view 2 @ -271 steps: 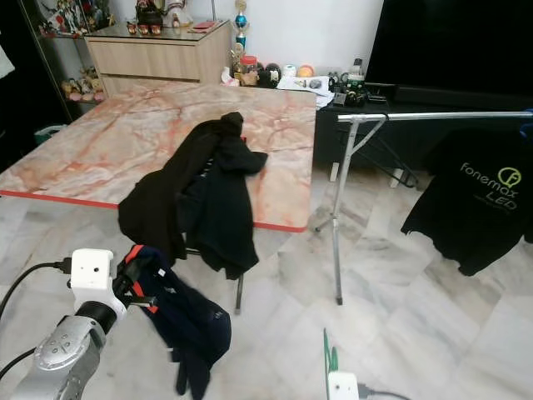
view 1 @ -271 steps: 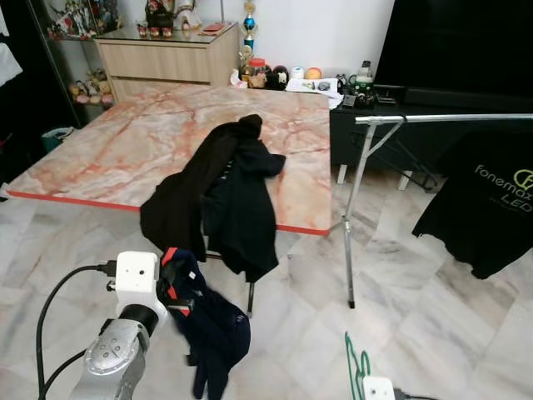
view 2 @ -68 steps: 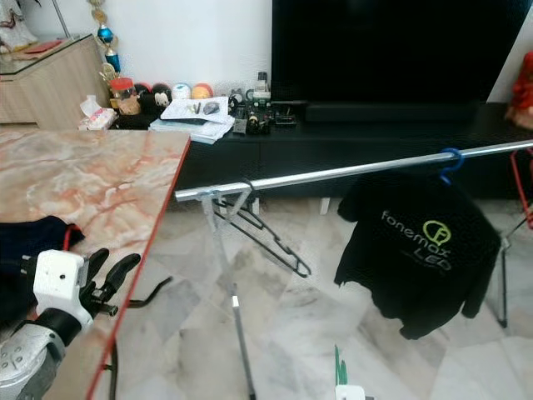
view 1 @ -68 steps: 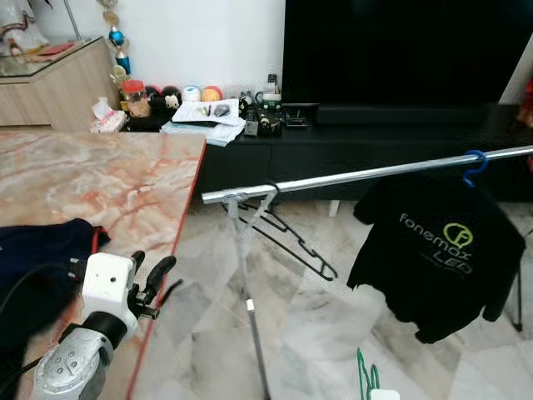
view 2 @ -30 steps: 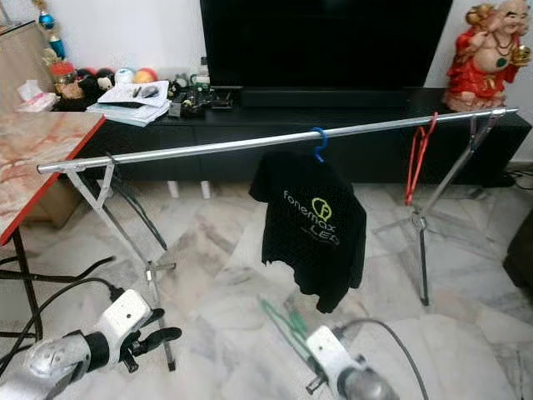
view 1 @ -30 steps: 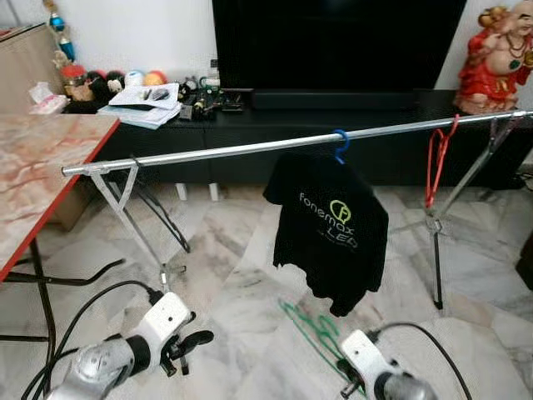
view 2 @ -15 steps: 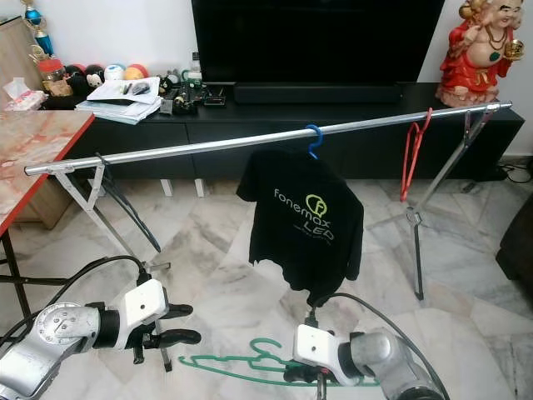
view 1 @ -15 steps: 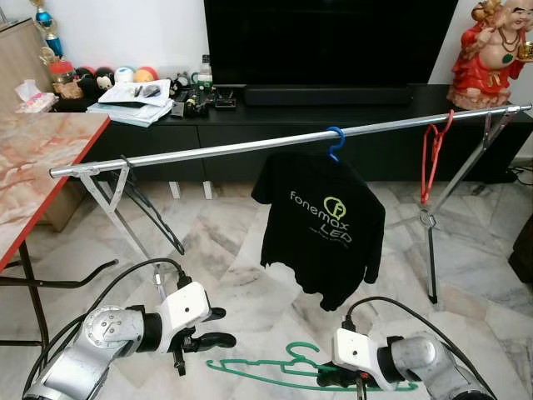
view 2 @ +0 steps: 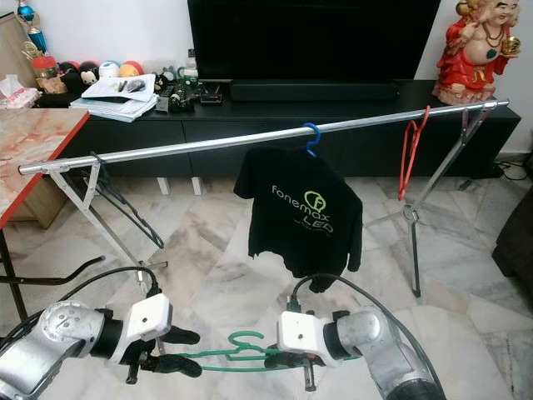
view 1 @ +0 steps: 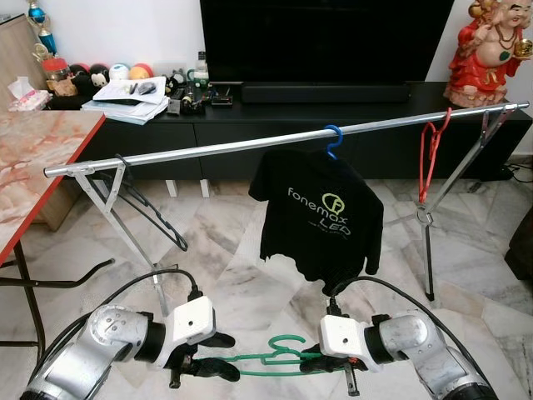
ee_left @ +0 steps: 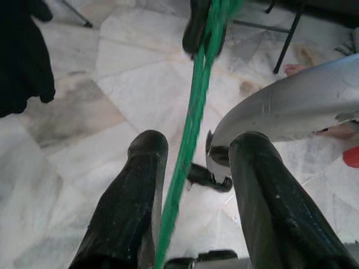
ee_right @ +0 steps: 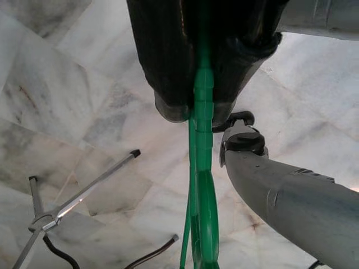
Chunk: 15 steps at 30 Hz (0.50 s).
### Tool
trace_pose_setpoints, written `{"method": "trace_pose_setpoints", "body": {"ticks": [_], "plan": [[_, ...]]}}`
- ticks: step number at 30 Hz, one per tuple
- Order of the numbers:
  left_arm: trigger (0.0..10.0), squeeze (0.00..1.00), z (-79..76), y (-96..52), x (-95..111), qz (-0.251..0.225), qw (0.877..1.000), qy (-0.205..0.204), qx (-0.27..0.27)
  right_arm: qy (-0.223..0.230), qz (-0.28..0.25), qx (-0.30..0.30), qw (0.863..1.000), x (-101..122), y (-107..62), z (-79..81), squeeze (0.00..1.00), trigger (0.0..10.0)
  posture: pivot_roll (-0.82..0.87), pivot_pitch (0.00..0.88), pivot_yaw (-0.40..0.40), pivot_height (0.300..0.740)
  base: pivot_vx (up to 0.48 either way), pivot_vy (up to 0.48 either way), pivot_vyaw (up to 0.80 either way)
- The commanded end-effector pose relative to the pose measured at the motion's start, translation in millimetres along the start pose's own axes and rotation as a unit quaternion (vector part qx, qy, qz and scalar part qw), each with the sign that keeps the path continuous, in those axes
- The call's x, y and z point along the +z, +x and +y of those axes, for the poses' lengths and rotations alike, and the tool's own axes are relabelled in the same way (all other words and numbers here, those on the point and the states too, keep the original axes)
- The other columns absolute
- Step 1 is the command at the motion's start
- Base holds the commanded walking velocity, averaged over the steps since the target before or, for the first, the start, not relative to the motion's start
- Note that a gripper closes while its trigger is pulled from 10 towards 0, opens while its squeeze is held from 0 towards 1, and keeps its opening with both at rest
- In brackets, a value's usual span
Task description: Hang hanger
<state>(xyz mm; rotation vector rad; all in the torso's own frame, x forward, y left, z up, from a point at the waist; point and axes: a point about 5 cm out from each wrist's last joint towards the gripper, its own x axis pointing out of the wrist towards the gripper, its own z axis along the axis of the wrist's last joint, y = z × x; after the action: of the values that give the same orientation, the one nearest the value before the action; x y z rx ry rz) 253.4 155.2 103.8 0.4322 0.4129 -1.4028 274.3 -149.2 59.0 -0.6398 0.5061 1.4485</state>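
Both your arms reach inward, low over the marble floor: right end effector (view 1: 333, 364) clamps the green plastic hanger (view 1: 279, 358), held level; left end effector (view 1: 218, 357) spreads wide around its other end.

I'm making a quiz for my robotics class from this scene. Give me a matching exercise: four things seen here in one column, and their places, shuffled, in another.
1. green hanger
2. black T-shirt
3. red hanger
4. red figurine

A. on the black TV cabinet
B. bare on the rail, near its right end
C. held by the right gripper
D. on a blue hanger, mid-rail

Pairs: 1-C, 2-D, 3-B, 4-A
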Motion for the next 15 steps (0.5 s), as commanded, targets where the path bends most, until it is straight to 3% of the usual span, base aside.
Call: {"method": "trace_pose_setpoints", "body": {"ticks": [1,15], "plan": [[10.0,0.00,-0.1,2.2,2.5,0.000,1.000,0.002,-0.012,-0.010,-0.003,0.005,1.000,4.5,1.0,1.1,0.00,10.0,0.01,0.080,0.016,0.740,0.000,0.000,0.00],[10.0,0.00,1.0,8.8,6.7,0.011,0.999,-0.010,-0.048,-0.029,-0.018,-0.003,0.999,28.4,0.4,-5.7,0.00,10.0,0.02,0.076,0.014,0.740,0.000,0.000,0.00]]}}
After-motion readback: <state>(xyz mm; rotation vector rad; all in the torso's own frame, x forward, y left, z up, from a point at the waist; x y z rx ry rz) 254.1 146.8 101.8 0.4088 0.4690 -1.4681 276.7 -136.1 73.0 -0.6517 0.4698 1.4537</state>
